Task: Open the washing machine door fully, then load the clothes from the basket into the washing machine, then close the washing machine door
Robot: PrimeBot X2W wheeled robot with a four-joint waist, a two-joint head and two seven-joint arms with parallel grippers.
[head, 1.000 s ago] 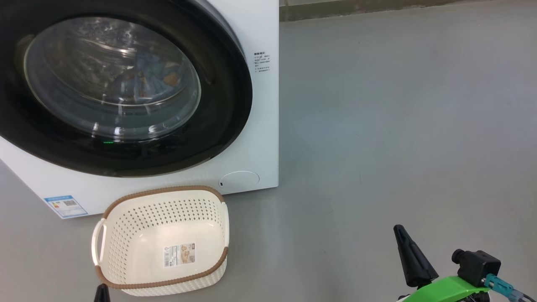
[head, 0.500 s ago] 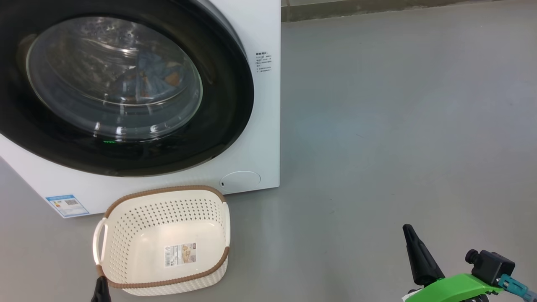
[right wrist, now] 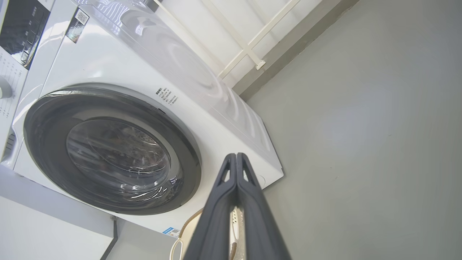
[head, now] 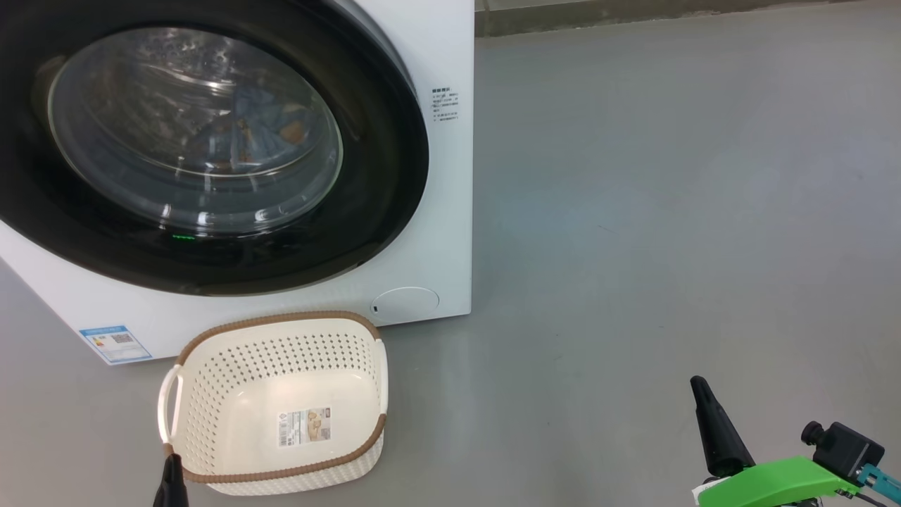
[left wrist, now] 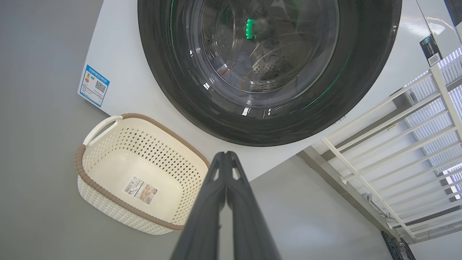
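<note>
Two grippers nearest, low in the head view: left gripper (head: 171, 473) by the near-left corner of the basket (head: 274, 318), right gripper (head: 700, 391) well off to the right over bare floor (head: 669, 211). Both with fingers pressed together, pinching nothing. Just beyond, that one basket, upright on the floor, holding one paper label (head: 304, 427) stuck to its bottom. Close behind it, one washing machine (head: 450, 211), with one blue sticker (head: 115, 343) low left and one round flap (head: 405, 301) low right. One washing machine door (head: 383, 176), shut flush against the front. Behind its glass, in the drum, the clothes (head: 260, 123): blue with orange patches. Right of the machine's edge, open grey floor as far as the wall base (head: 633, 10).
</note>
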